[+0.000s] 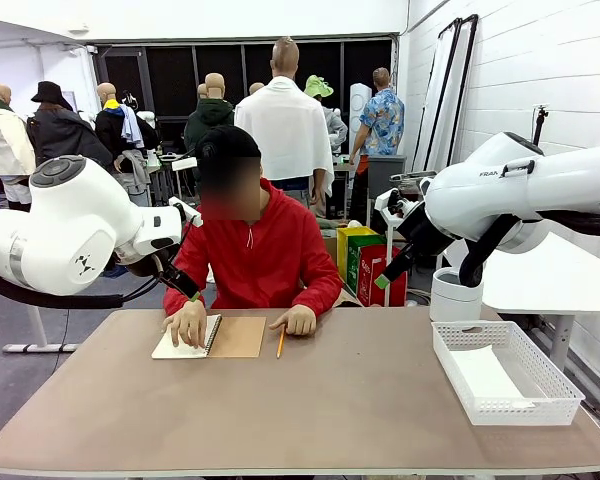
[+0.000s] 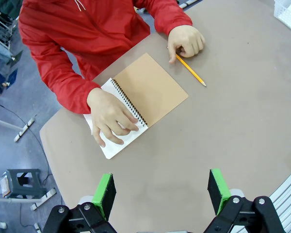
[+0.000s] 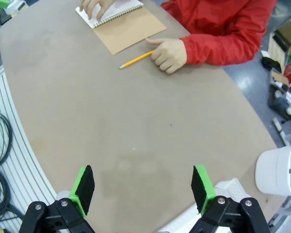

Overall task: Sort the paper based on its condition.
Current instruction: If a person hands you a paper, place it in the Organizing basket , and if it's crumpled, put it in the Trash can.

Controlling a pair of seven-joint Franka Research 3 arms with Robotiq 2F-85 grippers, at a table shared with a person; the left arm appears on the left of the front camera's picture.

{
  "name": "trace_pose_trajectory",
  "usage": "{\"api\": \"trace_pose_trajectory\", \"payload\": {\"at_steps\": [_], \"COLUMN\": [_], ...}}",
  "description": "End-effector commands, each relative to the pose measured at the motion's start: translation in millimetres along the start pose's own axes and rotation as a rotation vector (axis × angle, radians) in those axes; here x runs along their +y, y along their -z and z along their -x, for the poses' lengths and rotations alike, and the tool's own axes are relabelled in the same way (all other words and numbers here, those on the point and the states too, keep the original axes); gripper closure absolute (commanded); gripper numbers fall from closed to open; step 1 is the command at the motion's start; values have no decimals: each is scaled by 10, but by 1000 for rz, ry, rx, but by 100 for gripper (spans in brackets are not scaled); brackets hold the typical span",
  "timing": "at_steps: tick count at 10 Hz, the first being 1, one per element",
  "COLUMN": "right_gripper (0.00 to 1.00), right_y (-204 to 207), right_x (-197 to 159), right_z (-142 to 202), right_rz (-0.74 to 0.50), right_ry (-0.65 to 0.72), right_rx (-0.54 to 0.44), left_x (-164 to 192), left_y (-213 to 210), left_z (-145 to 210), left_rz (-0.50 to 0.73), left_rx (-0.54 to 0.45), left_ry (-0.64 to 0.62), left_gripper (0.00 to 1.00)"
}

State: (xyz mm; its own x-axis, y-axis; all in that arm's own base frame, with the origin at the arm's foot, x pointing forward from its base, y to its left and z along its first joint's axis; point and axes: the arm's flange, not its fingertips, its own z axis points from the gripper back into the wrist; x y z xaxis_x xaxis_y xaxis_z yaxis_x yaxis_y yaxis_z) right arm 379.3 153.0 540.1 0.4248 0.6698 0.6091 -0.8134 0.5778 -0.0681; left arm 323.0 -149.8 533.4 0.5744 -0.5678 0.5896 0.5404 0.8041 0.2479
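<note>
- Green pads [image 2: 105,193] of the left arm's jaws rise closest to me. They are set wide apart with nothing between them, hanging above the surface [image 2: 223,121] and looking down on the person.
- Right arm's jaws stand just as wide, pads [image 3: 84,187] bare and empty, over open brown surface.
- Paper, as far as I can tell, is the white page [image 2: 114,149] of the spiral notebook [image 2: 150,92]. It is bound in and pinned under the person's hand [image 2: 111,116], at the far side, left of middle. A pale flat patch [image 1: 485,375] inside the basket [image 1: 558,388] may be a loose sheet, but I cannot tell.
- I'd judge such a sheet light, thin and floppy. It will likely slide on the smooth top, crease under a hard pinch and offer no edge when lying flat. It looks best taken by a corner or a curled edge, or straight from the person's fingers.
- Count: two arms, one notebook, one pencil [image 2: 190,71] beside the person's other hand [image 2: 186,41], one mesh basket, and one white tub [image 1: 455,296] beyond the right edge.
</note>
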Motion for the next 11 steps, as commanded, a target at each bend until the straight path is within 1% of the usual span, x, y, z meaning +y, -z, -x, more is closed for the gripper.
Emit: {"api": "trace_pose_trajectory", "payload": {"at_steps": [1, 11], "right_gripper": [0, 0], "right_y": [5, 5], "right_x": [7, 7], "right_z": [-9, -9], "right_rz": [2, 2], "right_ry": [11, 11], "right_rx": [-3, -3], "left_x": [-1, -1], "left_y": [-5, -5], "left_z": [0, 0], "left_rz": [-1, -1], "left_rx": [-1, -1], "left_ry": [1, 1], "left_gripper": [0, 0]}}
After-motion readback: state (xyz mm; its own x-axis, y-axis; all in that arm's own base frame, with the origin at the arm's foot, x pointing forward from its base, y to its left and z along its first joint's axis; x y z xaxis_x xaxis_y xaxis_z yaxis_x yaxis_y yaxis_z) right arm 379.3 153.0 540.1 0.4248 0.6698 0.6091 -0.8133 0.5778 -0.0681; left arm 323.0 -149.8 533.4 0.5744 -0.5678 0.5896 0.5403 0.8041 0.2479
